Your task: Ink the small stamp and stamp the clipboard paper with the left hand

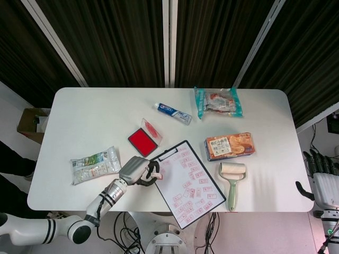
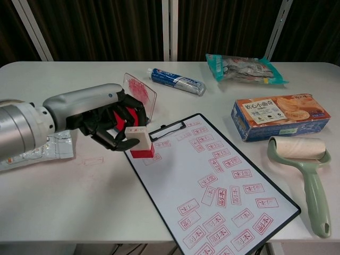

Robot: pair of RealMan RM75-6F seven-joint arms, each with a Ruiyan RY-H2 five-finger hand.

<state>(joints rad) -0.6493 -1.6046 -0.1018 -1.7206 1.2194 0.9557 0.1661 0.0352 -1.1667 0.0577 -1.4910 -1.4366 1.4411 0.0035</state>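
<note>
Left hand (image 1: 136, 170) holds small stamp (image 1: 154, 172) over clipboard (image 1: 185, 182).

The small stamp (image 2: 139, 142) – white block, red inked base – is tilted over the upper-left corner of the clipboard paper (image 2: 212, 180), pinched in the left hand (image 2: 109, 125); the white sheet is covered in red rectangular prints – the open red ink pad (image 1: 143, 141) lies behind
</note>
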